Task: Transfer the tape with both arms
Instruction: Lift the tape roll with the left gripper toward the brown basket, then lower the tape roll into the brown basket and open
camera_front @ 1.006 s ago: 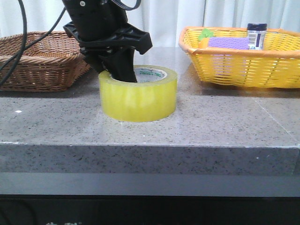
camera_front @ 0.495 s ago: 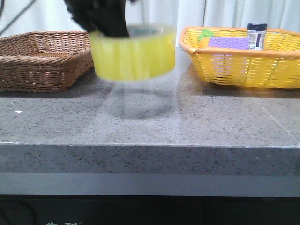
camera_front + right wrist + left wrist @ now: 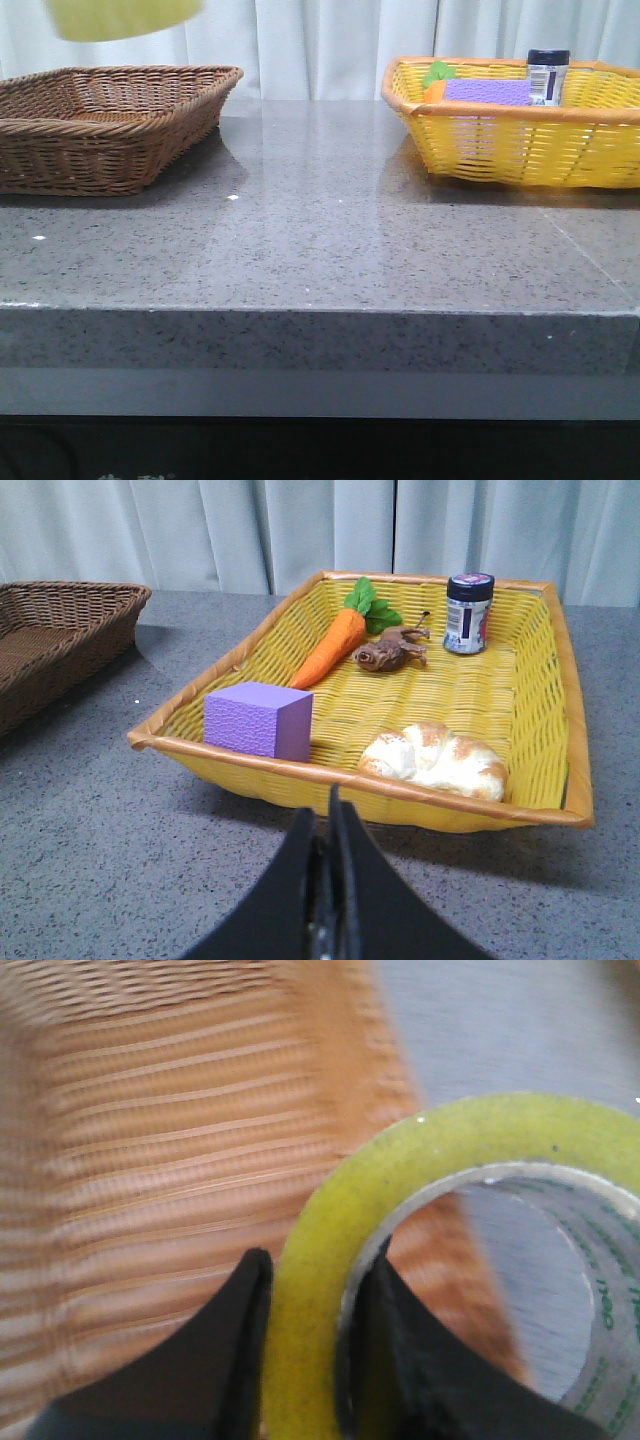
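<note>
The yellow tape (image 3: 120,17) shows blurred at the top left edge of the front view, high above the brown wicker basket (image 3: 100,120). In the left wrist view my left gripper (image 3: 312,1265) is shut on the wall of the tape (image 3: 430,1150), one finger outside and one inside the white core with green letters; the brown basket (image 3: 170,1160) lies below it. My left gripper is out of the front view. My right gripper (image 3: 328,815) is shut and empty, over the grey counter in front of the yellow basket (image 3: 540,810).
The yellow basket (image 3: 520,150) at the back right holds a purple block (image 3: 258,720), a toy carrot (image 3: 332,648), a bread roll (image 3: 435,758), a small brown figure (image 3: 385,652) and a jar (image 3: 467,612). A grey stone counter (image 3: 330,240) runs between the baskets. White curtains hang behind.
My left gripper has lifted the tape off the counter and carried it up and to the left, above the brown basket; arm and most of the tape have left the front view.
</note>
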Robot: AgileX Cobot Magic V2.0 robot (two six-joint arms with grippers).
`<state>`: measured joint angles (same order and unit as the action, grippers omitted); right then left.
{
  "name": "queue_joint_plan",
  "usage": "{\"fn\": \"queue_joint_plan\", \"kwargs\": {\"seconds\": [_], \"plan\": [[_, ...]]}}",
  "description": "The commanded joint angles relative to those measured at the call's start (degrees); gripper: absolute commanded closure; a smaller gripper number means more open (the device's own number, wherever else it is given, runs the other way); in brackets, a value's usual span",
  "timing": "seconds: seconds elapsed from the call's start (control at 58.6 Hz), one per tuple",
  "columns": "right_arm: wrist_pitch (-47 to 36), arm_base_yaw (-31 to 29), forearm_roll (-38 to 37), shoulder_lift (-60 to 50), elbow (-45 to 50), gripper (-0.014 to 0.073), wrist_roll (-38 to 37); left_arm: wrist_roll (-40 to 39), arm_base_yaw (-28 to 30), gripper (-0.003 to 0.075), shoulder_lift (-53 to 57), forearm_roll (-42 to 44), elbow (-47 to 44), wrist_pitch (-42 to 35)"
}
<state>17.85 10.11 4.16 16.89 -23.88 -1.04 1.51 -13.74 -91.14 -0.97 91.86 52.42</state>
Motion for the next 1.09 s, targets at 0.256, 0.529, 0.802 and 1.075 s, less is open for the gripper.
{"fn": "queue_joint_plan", "kwargs": {"seconds": [0.256,0.529,0.802,1.075], "plan": [[-4.3,-0.2,-0.7,0.4,-1.4,0.0662,0.2,-0.8,7.3,0.0728,-6.7,-1.6,2.4,-4.4],[-4.3,-0.2,-0.7,0.4,-1.4,0.0662,0.2,-0.8,7.3,0.0544,-8.8,-1.6,2.4,-4.1],[-4.3,-0.2,-0.7,0.4,-1.4,0.0662,0.2,-0.8,7.3,0.0437,-7.2,-1.6,2.5,-4.2],[-4.3,-0.2,-0.7,0.4,-1.4,0.0662,0.2,-0.8,7.3,0.0701,-0.9,-1.8,2.2,-4.1]]}}
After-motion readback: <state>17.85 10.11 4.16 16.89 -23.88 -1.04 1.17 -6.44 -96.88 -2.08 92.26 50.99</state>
